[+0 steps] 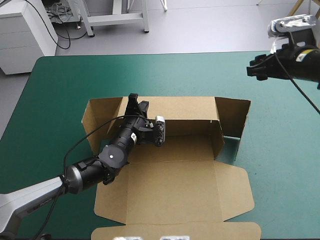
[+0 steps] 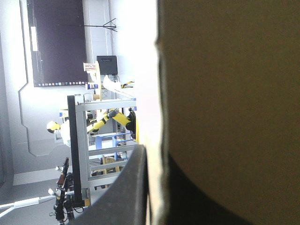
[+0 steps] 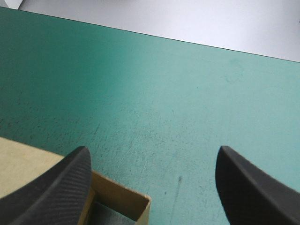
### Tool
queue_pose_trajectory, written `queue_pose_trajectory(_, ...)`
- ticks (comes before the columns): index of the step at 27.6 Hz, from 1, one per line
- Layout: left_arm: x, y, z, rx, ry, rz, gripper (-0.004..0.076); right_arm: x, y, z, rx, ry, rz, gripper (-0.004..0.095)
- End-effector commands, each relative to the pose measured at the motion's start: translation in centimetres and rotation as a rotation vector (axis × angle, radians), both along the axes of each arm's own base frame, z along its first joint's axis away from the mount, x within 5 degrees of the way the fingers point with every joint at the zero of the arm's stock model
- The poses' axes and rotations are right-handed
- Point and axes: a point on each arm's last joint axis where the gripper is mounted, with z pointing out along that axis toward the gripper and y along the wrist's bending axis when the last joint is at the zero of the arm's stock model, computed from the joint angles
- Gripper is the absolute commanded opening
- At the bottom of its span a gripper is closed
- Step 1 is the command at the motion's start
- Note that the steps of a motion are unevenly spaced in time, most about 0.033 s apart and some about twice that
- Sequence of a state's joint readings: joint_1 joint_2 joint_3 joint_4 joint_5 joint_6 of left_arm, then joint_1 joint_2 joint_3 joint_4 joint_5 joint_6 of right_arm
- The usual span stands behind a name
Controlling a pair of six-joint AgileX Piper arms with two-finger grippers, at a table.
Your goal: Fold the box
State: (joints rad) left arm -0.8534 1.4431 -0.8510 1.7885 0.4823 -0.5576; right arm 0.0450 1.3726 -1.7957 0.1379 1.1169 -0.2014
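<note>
Brown box, far wall raised and lid flat toward 6 o'clock, is lying at the centre of the teal-green table. The left end effector is clamping that wall near 11 o'clock. The right end effector, fingers apart, is hovering at 2 o'clock. The step probably calls for gripping near the crease and steadying the wall while the side flap is tucked.

The counter has an unevenly lit teal-green cover. Beyond its far edge lies a pale grey floor. Off the far left corner stands a white drawer cabinet, with black cables and a white metal frame beside it.
</note>
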Motion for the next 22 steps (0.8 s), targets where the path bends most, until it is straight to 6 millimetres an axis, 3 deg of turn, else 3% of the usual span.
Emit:
queue_pose_trajectory(1,-0.2,-0.1,0.3,-0.006,-0.005,-0.038,-0.001,4.2,0.4,-0.3,0.035,0.019,0.022,0.0684)
queue_pose_trajectory(4,-0.2,-0.1,0.3,-0.006,-0.005,-0.038,-0.001,7.8,0.8,-3.4,0.06,0.155,0.047,0.0684)
queue_pose_trajectory(8,-0.1,0.0,0.4,-0.006,-0.009,-0.028,-0.001,10.0,1.0,-6.3,0.074,0.259,0.038,0.0684)
queue_pose_trajectory(14,-0.1,0.2,0.5,-0.007,-0.019,-0.008,-0.001,10.5,1.0,-9.5,0.076,0.37,0.027,0.0684)
queue_pose_trajectory(22,-0.1,0.2,0.5,-0.007,-0.019,-0.008,-0.001,8.1,0.9,-12.4,0.074,0.489,0.022,0.0684)
